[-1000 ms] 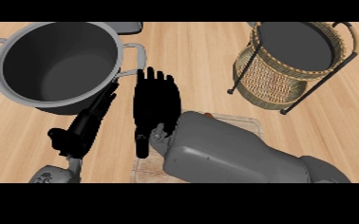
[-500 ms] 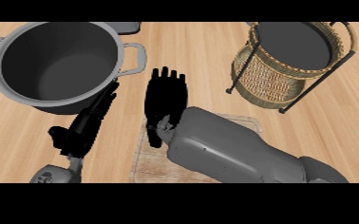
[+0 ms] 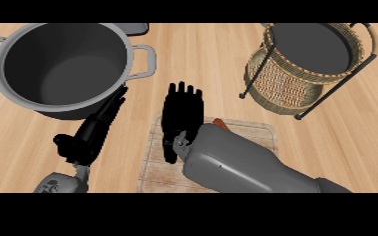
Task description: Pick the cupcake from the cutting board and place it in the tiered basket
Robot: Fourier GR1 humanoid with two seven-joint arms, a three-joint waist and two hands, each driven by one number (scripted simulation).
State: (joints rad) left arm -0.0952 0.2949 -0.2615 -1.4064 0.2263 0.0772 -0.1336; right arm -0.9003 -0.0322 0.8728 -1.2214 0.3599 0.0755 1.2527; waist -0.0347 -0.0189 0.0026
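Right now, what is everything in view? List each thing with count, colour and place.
Pot: one, grey metal with side handles, upper left of the counter.
Tiered basket: one, woven tan on a black wire frame with a dark top tray, upper right.
Cutting board: one, pale wood, lower centre, mostly under the right arm.
Cupcake: only a small orange-brown bit shows beside the right forearm.
Counter: one, light wood.
Left hand: one, black, fingers straight, lower left, beside the pot.
Right hand: one, black, fingers straight, over the board's left part.
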